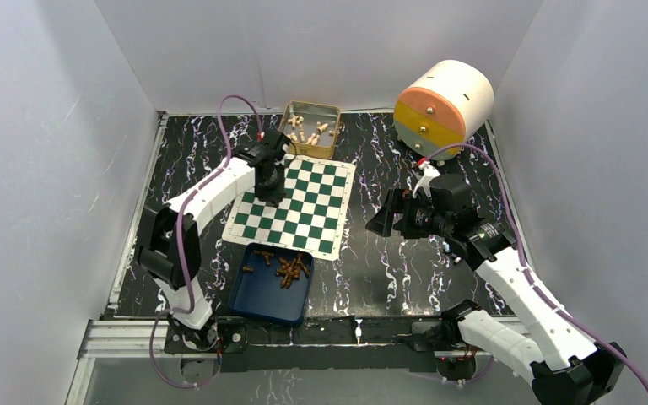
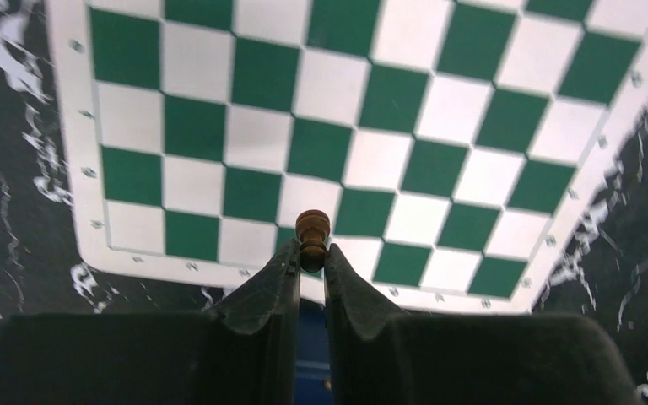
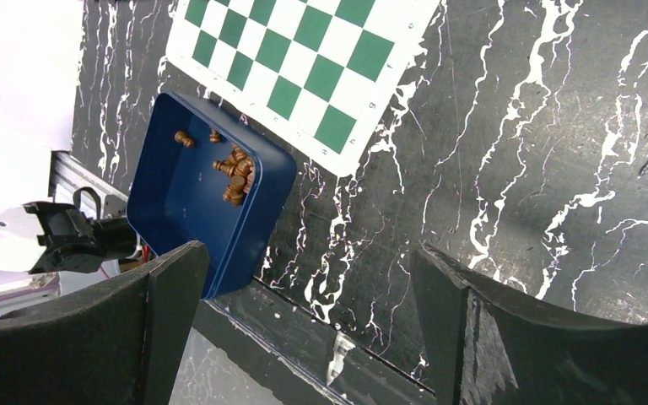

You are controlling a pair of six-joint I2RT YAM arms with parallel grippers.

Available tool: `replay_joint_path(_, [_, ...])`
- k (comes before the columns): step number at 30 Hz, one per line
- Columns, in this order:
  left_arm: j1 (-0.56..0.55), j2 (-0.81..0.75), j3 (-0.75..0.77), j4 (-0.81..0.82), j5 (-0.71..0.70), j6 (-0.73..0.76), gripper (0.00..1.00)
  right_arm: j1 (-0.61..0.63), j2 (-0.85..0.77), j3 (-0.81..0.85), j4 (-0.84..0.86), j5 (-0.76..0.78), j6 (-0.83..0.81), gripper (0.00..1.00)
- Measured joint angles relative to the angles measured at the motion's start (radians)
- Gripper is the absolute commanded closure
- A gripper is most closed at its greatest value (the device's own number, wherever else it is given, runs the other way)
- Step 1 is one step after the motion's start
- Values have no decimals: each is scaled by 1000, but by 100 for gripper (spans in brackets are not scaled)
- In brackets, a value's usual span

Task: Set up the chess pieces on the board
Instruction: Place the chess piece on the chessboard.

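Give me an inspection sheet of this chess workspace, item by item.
Surface: black marbled table, no spills seen.
Job's things: board flat, no piece seen standing on it; dark chess pieces heaped in blue tray.
Clutter: gold tin of cream pieces behind the board; cream-orange-yellow drum far right.
Grippers: left pincer shut on one dark piece over the board; right pincer open, empty.
Cables: purple cable along each arm, off the board.
Surroundings: plain grey walls; metal rail at near edge.
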Motion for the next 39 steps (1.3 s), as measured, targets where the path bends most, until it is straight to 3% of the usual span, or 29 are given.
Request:
replay_joint_path(14, [270, 266, 284, 97, 64, 43, 90, 0, -2, -2, 30, -41, 39, 1])
replay_joint_path(27, [274, 418, 343, 109, 121, 53, 90, 0, -4, 16, 26, -17, 42, 1])
replay_joint_path(39, [273, 443, 345, 110, 109, 87, 90, 0, 40, 32, 25, -10, 20, 1])
